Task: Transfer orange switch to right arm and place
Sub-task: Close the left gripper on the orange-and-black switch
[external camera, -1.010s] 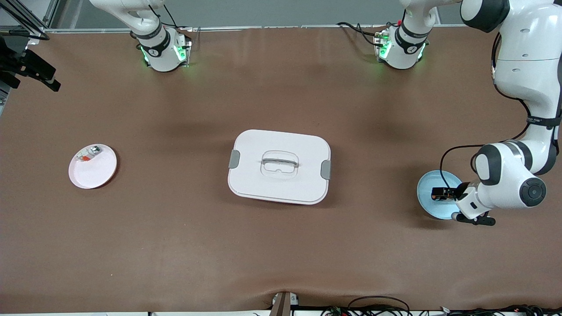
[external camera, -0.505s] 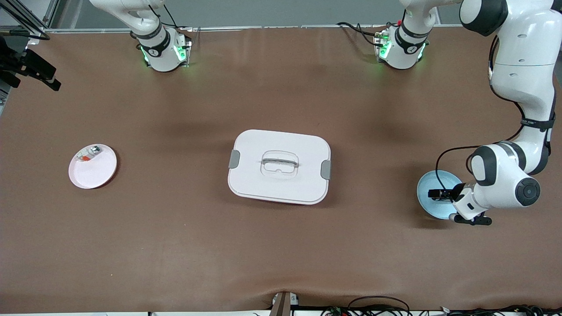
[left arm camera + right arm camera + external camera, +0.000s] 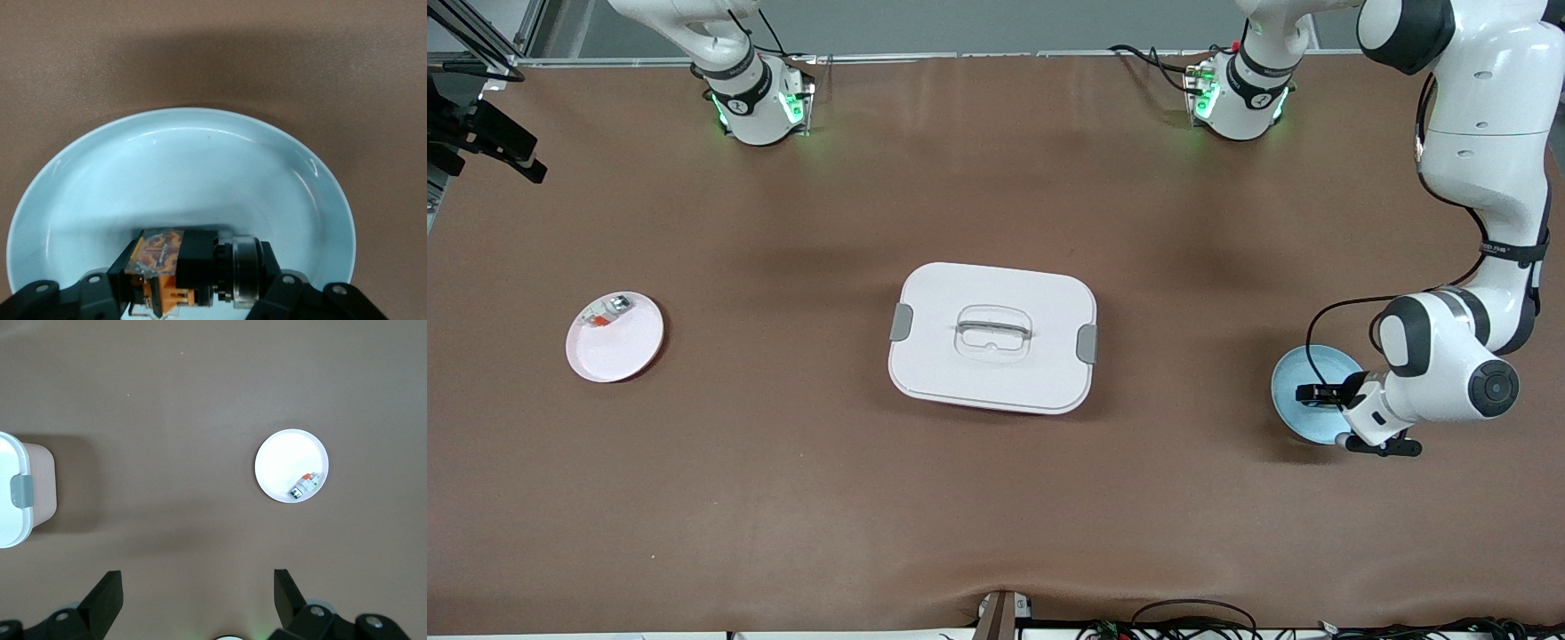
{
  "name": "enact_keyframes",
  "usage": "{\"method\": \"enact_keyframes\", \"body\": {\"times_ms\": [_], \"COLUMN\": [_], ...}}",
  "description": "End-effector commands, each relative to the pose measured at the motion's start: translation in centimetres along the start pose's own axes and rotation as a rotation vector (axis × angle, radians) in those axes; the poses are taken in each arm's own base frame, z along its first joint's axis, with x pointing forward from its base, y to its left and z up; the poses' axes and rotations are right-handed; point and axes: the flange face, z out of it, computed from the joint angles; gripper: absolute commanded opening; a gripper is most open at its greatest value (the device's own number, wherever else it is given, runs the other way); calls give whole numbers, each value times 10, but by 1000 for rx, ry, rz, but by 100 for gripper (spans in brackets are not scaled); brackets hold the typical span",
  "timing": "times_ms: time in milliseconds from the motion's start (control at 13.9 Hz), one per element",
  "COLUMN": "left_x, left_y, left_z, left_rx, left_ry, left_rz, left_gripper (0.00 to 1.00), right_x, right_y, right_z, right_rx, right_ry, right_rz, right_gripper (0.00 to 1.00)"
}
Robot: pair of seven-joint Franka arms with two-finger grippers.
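A: Where is the orange switch (image 3: 183, 270)?

B: In the pale blue plate (image 3: 100, 173) at the left arm's end of the counter (image 3: 996, 498), lying on its side. The left claw (image 3: 193, 297) is down over that plate, its fingers (image 3: 100, 293) standing one at each end of the switch. In the left wrist view they look pressed up against it, so I judge it gripped, though it has not left the plate.

A: How will it handle?

B: Light, hard and rigid, I would say. The clear ring at the button end looks smooth, so it may slip or twist. The blocky black-and-orange body gives flatter faces and seems the safer hold. For the hand-over, one end should stay free for the other claw.

A: And the right claw (image 3: 193, 603)?

B: Spread wide and holding nothing, high above the counter toward the right arm's end. It looks down on the white plate (image 3: 280, 460) with the small silver-white piece (image 3: 305, 484) in it. That arm waits.

A: What differs from a second ago?

B: Then, orange showed between the left fingers in the front view. Now the claw (image 3: 1316, 394) has settled lower over the blue plate and looks dark. The white lidded box (image 3: 992, 338), well apart from the blue plate at mid-counter, has not moved.
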Motion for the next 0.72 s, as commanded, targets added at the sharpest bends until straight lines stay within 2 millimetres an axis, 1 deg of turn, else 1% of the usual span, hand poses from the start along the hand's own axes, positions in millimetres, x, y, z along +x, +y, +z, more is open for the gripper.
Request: {"method": "enact_keyframes", "body": {"times_ms": [0,216,289,433,649], "left_x": [2,3,2,-4,-21], "left_y": [2,4,4,9,12], "left_z": [-3,-15,-24,-48,-91], "left_rx": [-11,-11,-12,-19,-29], "left_ry": [20,30,35,8,-46], "left_rz": [-13,-8,-6,-1,5], "left_gripper": [31,31,31,31,31], "right_x": [-2,-2,-2,-2,-2], "right_y": [3,4,4,4,6], "right_z": [-3,-3,-3,-2,-1], "right_rx": [-15,-14,-14,-15,-14], "right_ry": [-6,-6,-6,-9,-13], "right_rz": [20,22,22,25,29], "right_gripper": [100,100,100,100,100]}}
